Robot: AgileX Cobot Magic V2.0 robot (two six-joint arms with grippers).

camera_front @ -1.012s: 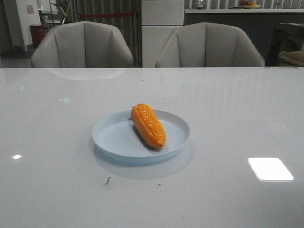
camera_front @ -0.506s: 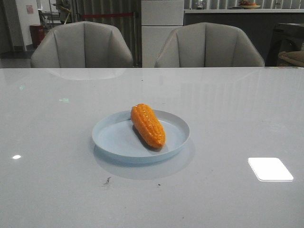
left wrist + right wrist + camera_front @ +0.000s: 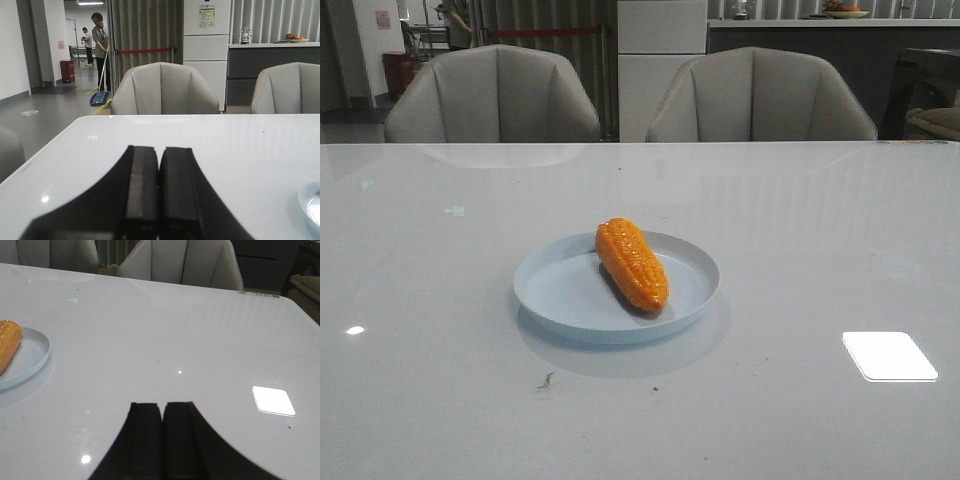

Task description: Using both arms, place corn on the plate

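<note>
Here, a glossy orange tapered toy corn cob [image 3: 632, 264] is seen lying diagonally inside a round pale blue shallow plate [image 3: 556, 298] on the white worktop [image 3: 800, 260] | left hand [image 3: 158, 190] and right hand [image 3: 162, 440] are closed, empty, well apart from it | risk judged low: corn could be rolled off only if the plate were bumped.

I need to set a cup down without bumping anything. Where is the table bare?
The table is bare left, right and behind the plate, up to the chairs. Only the plate is occupied: the corn lies across it. Both shut grippers sit at the near edge.
</note>
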